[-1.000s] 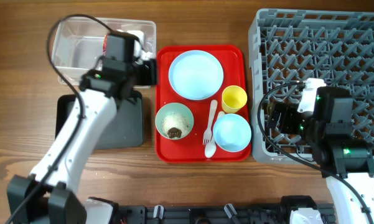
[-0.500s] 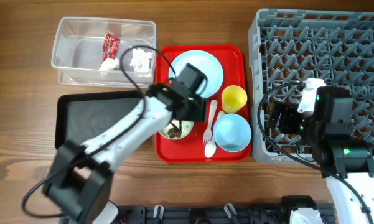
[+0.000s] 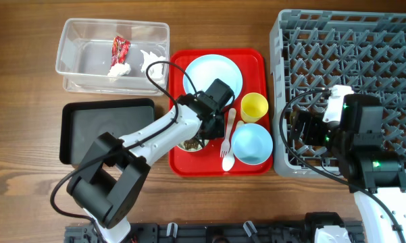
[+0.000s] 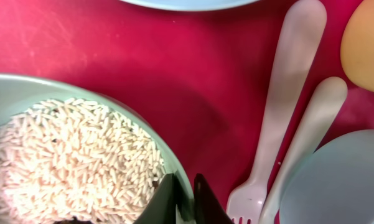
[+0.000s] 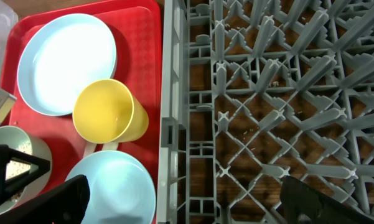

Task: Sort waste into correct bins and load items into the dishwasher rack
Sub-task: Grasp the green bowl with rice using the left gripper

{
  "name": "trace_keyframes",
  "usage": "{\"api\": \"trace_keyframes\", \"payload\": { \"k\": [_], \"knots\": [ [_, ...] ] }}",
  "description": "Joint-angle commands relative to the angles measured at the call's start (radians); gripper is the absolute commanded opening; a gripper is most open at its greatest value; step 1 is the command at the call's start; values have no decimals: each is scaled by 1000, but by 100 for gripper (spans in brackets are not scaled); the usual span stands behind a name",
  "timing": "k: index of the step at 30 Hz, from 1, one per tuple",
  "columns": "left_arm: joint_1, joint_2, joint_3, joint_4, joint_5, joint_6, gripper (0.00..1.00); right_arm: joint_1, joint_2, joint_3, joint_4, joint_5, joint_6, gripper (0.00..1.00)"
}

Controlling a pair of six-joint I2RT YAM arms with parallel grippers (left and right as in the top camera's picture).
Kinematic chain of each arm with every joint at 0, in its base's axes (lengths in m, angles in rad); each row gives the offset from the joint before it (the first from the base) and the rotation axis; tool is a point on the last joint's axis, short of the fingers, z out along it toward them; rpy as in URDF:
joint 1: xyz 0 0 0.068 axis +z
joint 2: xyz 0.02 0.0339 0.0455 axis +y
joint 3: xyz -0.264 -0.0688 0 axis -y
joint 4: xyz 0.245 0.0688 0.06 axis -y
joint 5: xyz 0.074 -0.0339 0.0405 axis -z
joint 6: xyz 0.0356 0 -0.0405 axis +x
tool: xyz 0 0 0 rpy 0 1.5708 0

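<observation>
My left gripper is shut on the rim of the pale green bowl, one finger inside and one outside. The bowl holds white rice crumbs and stands on the red tray. Beside it lie the white fork and spoon. On the same tray are the light blue plate, yellow cup and light blue bowl. The red wrapper and tissue lie in the clear tub. My right gripper hangs open over the left edge of the grey rack.
The black tray lies in front of the clear tub, left of the red tray. The rack fills the right side of the table. My left arm reaches across the red tray's left edge.
My left arm swung from the clear tub to the red tray, and its jaws closed on the green bowl's rim. The right arm has not moved.
</observation>
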Motion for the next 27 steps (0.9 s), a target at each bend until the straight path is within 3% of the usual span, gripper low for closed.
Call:
{"api": "trace_keyframes", "payload": {
  "k": [1,18,27],
  "knots": [
    [-4,10,-7,6,13,-5,4,4,2,24,0,9,-1,100],
    [17,-244,-4,-106,13,6,4,4,2,24,1,9,-1,100],
    [246,-383,-4,-201,31,40,4,4,2,24,1,9,-1,100]
  ]
}}
